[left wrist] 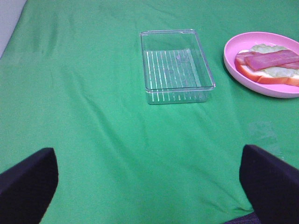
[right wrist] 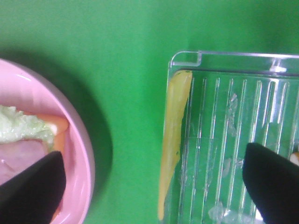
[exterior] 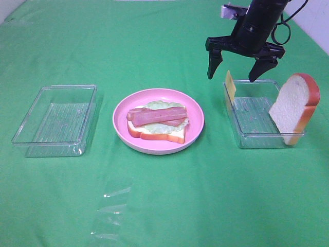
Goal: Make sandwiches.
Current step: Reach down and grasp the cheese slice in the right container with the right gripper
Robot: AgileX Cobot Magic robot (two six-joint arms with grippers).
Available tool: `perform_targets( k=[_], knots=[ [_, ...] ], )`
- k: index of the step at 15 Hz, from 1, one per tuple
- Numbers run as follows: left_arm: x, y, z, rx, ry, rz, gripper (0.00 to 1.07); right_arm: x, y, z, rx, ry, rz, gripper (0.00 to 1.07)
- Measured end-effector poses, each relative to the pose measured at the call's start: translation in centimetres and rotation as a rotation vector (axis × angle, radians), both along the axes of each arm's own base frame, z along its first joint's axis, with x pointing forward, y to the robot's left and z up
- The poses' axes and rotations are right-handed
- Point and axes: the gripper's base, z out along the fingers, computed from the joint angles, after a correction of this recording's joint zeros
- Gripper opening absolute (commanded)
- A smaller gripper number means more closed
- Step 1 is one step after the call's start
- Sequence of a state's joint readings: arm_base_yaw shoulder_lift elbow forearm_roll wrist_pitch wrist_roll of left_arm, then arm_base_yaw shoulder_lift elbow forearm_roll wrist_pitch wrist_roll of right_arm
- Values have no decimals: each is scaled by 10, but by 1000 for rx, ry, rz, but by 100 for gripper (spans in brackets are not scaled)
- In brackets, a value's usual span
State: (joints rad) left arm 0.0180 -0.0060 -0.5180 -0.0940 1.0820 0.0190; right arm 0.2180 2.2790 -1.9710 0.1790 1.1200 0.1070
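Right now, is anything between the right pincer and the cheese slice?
Nothing visible. The open right pincer hangs just above the cheese slice, which stands on edge against the clear tray wall nearest the pink plate. That wall may crowd one finger. The bread slice leans at the far end, apart.

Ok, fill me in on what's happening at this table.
A sandwich is half built on the pink plate: bread, lettuce and bacon strips stacked. The right gripper hangs open above the right tray, roughly over the cheese slice leaning on its wall. A second bread slice leans at the tray's other end. The left gripper is open and holds nothing.
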Motion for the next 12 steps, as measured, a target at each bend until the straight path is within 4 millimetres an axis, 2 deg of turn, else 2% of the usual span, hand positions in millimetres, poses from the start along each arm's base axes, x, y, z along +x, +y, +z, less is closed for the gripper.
perform_targets(
  k=[5, 6, 11, 12],
  knots=[
    [0, 0, 0, 0, 0, 0, 98, 5, 0, -27, -9, 45, -4, 93],
    [0, 0, 0, 0, 0, 0, 98, 5, 0, -28, -10, 46, -4, 92],
    [0, 0, 0, 0, 0, 0, 98, 5, 0, -28, -9, 47, -6, 66],
    [0, 0, 0, 0, 0, 0, 98, 5, 0, -28, -9, 50, -16, 56]
  ],
)
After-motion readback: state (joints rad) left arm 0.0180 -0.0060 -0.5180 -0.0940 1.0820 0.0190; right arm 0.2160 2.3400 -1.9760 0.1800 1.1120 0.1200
